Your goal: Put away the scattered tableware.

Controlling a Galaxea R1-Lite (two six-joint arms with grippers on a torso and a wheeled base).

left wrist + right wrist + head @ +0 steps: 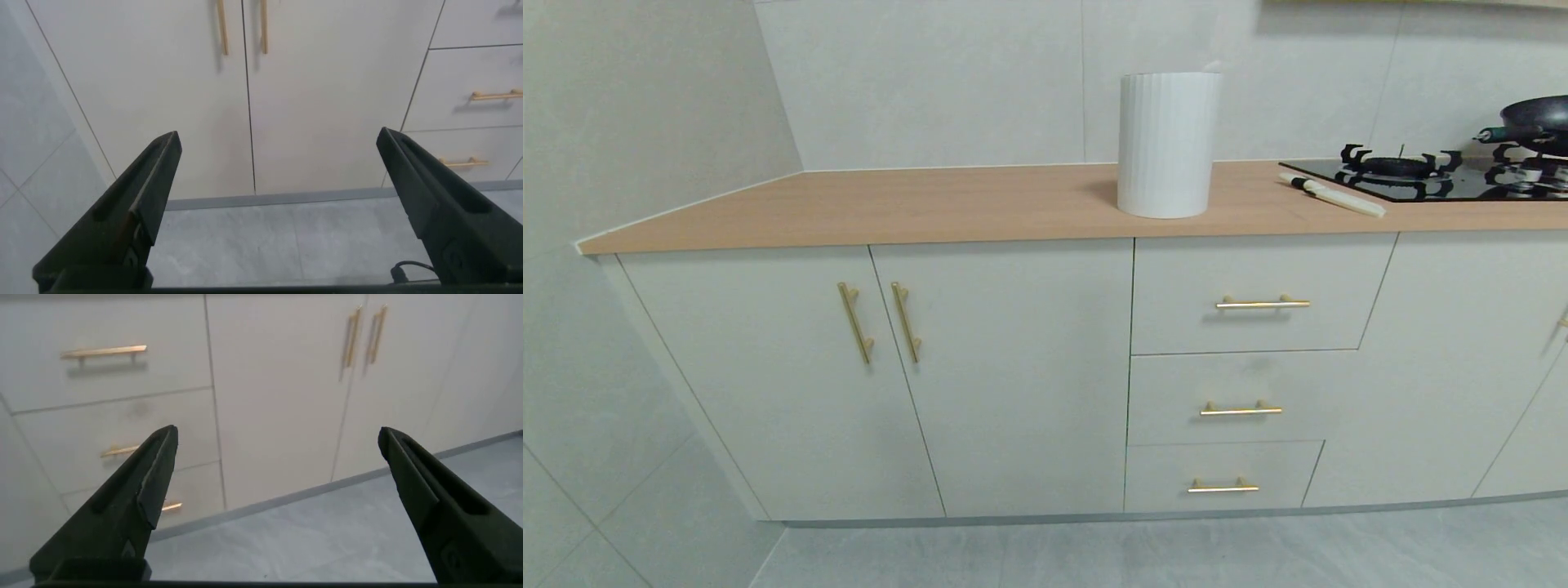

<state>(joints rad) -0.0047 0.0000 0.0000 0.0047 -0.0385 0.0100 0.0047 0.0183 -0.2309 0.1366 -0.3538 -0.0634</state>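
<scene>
A white ribbed cylindrical holder (1167, 144) stands upright on the wooden countertop (915, 204). To its right a knife with a pale blade and dark handle (1331, 195) lies flat near the stove. My left gripper (278, 143) is open and empty, held low in front of the double cabinet doors (245, 82). My right gripper (278, 439) is also open and empty, facing the drawers (106, 384) and cabinet doors near the floor.
A black gas stove (1429, 175) with a dark pan (1535, 118) sits at the counter's right end. Below are two cabinet doors with gold handles (882, 322) and three drawers (1250, 359). Grey tiled floor (1094, 555) lies in front; a wall closes the left side.
</scene>
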